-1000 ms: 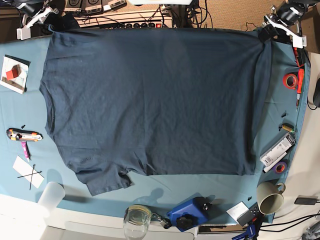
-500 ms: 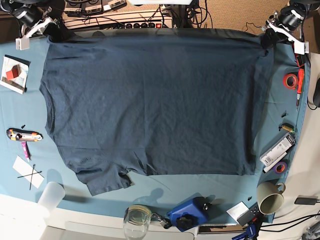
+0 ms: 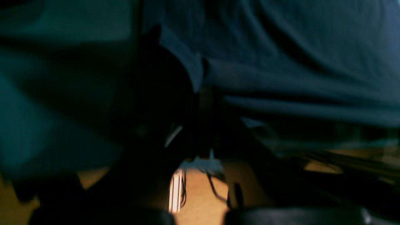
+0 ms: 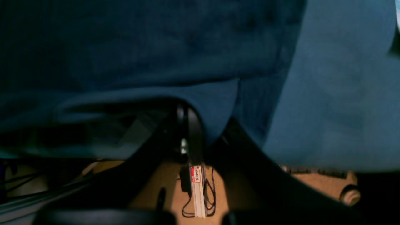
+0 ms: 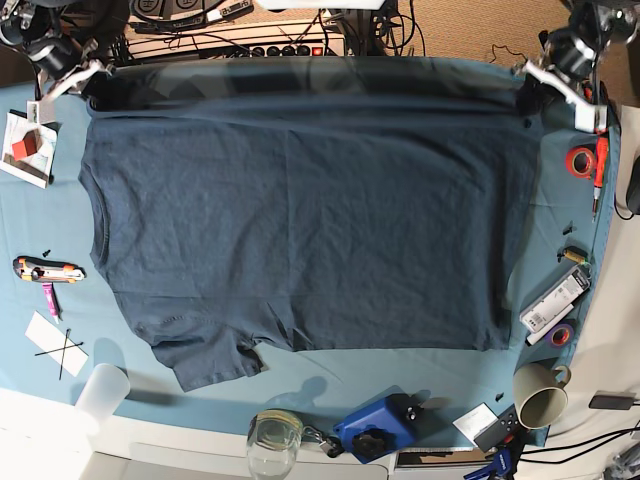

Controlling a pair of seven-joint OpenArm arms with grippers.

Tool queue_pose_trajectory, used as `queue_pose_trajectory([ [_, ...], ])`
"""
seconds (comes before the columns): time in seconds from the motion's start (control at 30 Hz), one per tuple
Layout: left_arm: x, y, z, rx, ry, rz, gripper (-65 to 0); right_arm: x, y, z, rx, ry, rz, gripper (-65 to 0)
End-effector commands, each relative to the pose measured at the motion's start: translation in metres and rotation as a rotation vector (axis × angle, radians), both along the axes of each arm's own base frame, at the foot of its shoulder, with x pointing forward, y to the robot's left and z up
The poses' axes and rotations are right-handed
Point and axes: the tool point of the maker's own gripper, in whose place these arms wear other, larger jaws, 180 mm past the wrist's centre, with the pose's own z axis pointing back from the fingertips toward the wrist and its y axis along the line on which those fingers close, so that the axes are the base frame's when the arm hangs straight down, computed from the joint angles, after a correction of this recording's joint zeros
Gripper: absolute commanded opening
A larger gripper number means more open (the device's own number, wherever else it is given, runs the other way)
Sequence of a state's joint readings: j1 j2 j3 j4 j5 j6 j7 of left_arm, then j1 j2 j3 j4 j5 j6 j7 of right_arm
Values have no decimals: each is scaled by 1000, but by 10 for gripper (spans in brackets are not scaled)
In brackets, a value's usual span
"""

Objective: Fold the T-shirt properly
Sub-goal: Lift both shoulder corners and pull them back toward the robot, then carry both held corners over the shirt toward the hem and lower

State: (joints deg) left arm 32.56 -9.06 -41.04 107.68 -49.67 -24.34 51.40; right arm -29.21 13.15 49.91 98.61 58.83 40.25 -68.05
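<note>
From overhead, the T-shirt (image 5: 300,210) lies spread across the teal table cloth (image 5: 400,375), its far edge lifted into a taut band between the two claws. The right gripper (image 5: 92,85) sits at the far left corner of that view, clamped on the shirt's corner; only the right wrist view shows how, with fabric pinched in a fold between the dark fingers (image 4: 193,125) and hanging cloth spreading away above them. That close view also shows the lighter table cloth to the claw's right and a brown floor with cables below it.

Going downward in the overhead view, outward of the right gripper lie a white block with a red piece (image 5: 27,147), a box cutter (image 5: 48,269), a pink marker (image 5: 49,299), a paper with a cross (image 5: 56,344) and a clear cup (image 5: 101,393). One sleeve (image 5: 205,357) spreads at the near edge. Beyond it stand a glass jar (image 5: 274,437) and a blue tool (image 5: 375,425).

The left gripper (image 5: 530,90) holds the far right corner, closed tight on the hem. Its wrist view is blurred and dark, showing shirt folds (image 3: 281,78) drawn toward the claw. Beside and nearer than this gripper lie a red tape roll (image 5: 581,161), a screwdriver (image 5: 600,170), a white box (image 5: 556,300) and a mug (image 5: 540,393).
</note>
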Motion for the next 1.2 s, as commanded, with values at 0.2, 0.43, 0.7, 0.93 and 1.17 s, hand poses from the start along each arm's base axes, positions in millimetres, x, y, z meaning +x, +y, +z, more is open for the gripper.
queue_pose_trajectory([
  [0.2,26,32,11,123,-25,75,-650,19,-17,20,-68,-66,1,-650],
  [0.43,35,46,23,174,-71,60,-650,43,-29,33,-131,-104,8,-650],
  [0.7,57,47,37,184,-136,50,-650,61,-17,22,-190,-83,77,-650],
  [0.93,72,24,29,237,-141,-28,-650,77,-7,16,-245,-94,122,-650],
  [1.17,105,21,41,308,-199,-24,-650,103,-14,31,-295,-150,109,-650],
])
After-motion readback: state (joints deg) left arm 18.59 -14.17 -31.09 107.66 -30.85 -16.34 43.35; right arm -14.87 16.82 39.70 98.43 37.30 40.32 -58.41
